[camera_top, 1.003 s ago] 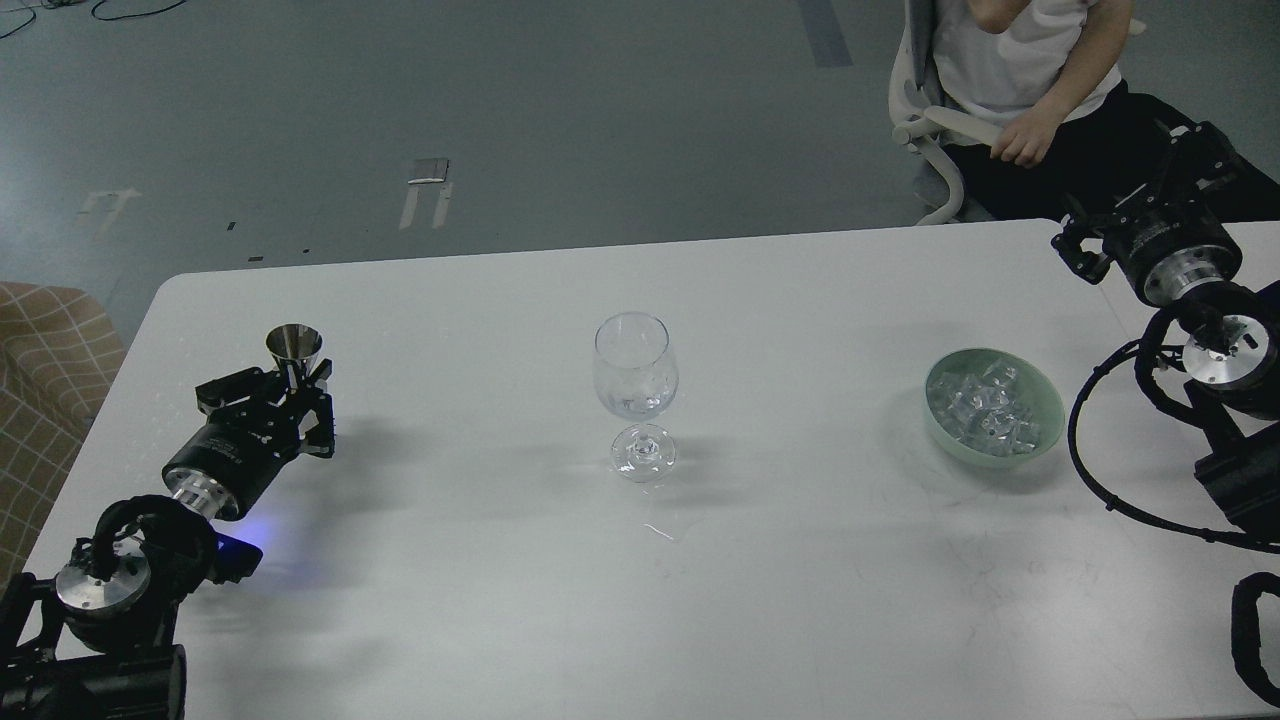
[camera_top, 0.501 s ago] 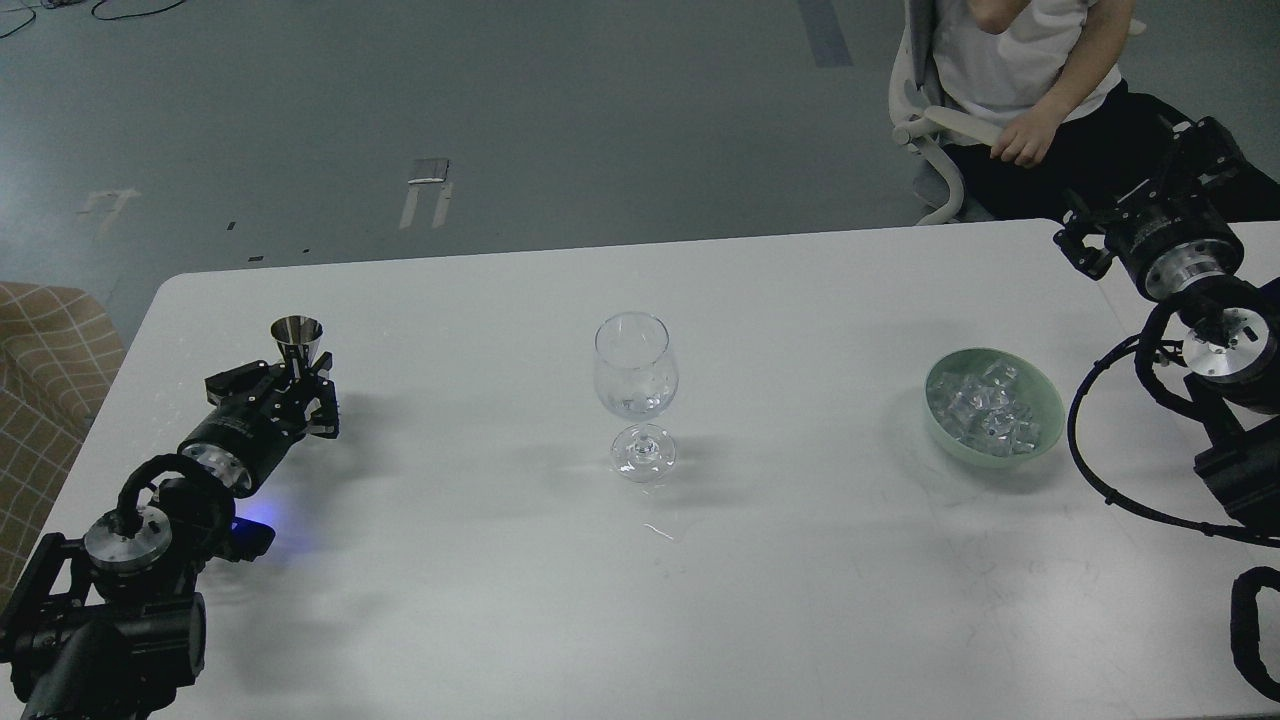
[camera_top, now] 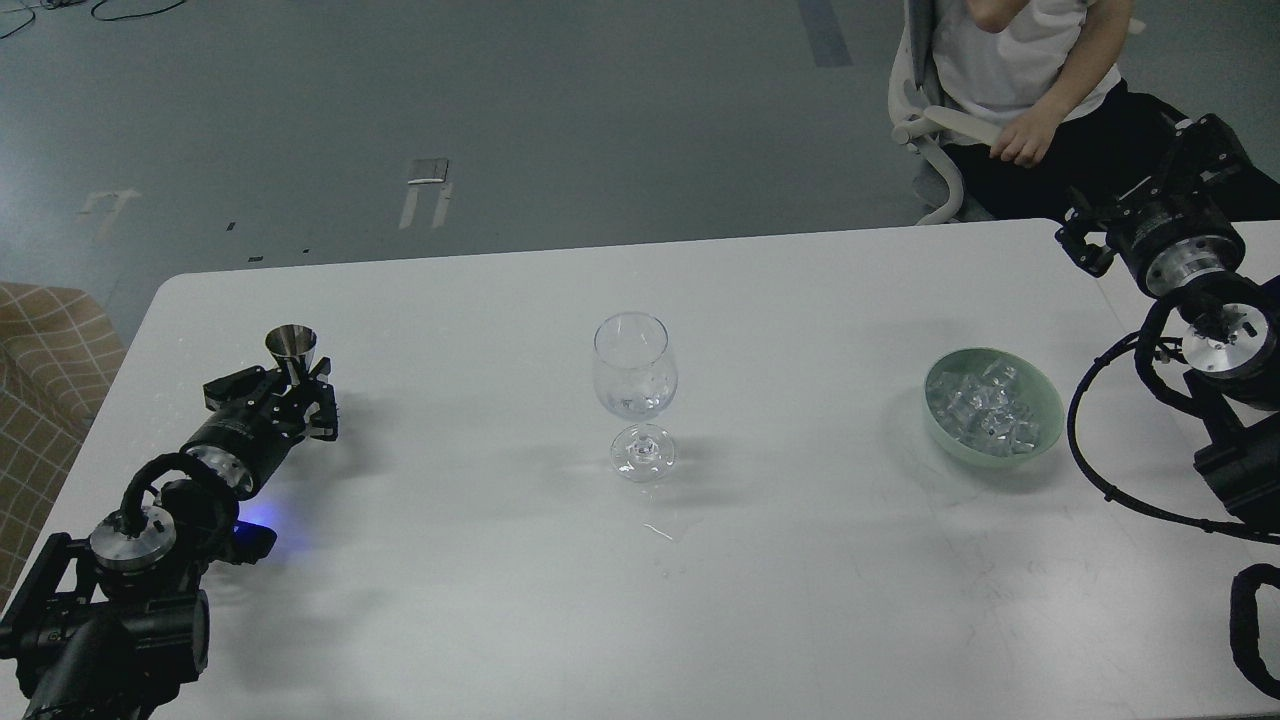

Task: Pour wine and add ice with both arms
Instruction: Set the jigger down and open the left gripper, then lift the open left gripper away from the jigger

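Note:
A clear stemmed wine glass (camera_top: 635, 375) stands upright at the table's middle. A little clear wine (camera_top: 634, 406) lies at the bottom of its bowl, with what looks like a cube or two in it. Clear ice cubes (camera_top: 985, 405) fill a pale green bowl (camera_top: 1040, 438) at the right. My left gripper (camera_top: 292, 392) is low over the table at the left, shut around the stem of an upright steel jigger (camera_top: 291, 342). My right gripper (camera_top: 1150, 195) is raised beyond the bowl at the table's far right edge. It is dark against dark trousers, so its fingers cannot be told apart.
The white table (camera_top: 500, 600) has a few drops (camera_top: 660, 532) in front of the glass. A person (camera_top: 1020, 70) sits in a white chair just beyond the far right corner. A plaid seat (camera_top: 50, 350) stands off the left edge.
My left arm has moved forward and sunk lower, and the jigger shifted slightly with it. My right gripper has not moved. The glass and bowl have not moved.

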Robot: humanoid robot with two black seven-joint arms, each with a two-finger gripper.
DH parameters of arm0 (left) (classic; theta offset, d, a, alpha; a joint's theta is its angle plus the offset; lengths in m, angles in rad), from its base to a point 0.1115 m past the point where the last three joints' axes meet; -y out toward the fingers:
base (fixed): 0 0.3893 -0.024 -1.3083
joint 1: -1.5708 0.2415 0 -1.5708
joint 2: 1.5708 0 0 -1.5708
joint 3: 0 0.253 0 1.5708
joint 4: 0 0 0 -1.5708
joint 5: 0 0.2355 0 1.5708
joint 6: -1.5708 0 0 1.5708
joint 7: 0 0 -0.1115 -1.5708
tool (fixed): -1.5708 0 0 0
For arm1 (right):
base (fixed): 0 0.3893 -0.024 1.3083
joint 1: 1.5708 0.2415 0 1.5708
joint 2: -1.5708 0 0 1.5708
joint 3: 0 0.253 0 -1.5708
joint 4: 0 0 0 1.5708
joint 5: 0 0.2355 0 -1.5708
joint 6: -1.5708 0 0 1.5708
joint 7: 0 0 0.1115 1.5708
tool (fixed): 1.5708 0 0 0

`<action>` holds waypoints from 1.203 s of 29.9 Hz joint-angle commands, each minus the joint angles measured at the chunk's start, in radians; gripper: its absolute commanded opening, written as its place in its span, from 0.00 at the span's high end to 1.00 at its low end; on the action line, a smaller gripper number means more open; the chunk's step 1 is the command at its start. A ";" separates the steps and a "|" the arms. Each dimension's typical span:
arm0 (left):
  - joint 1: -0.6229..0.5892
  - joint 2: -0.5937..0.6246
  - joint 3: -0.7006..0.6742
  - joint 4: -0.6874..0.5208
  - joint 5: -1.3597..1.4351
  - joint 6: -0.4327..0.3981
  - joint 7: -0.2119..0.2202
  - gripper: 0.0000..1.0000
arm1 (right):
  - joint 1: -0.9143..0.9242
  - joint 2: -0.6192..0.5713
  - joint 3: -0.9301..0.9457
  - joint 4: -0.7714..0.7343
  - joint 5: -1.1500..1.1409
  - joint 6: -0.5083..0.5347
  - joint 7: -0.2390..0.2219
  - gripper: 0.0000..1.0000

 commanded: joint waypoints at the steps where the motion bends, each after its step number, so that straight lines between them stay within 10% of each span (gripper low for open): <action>1: -0.010 0.003 0.000 -0.004 0.000 0.001 0.002 0.69 | 0.000 0.000 -0.001 0.000 0.000 0.000 0.000 0.00; 6: -0.013 0.002 0.001 -0.007 0.000 0.001 0.005 0.64 | -0.006 0.000 -0.001 0.000 0.000 0.000 0.000 0.00; 12: -0.001 0.008 0.001 -0.020 0.003 0.004 0.008 0.29 | -0.012 0.000 -0.003 0.011 0.000 0.000 0.000 0.00; 36: 0.003 0.055 -0.003 -0.083 0.002 0.064 0.012 0.07 | -0.023 -0.001 -0.005 0.011 -0.001 0.000 -0.001 0.00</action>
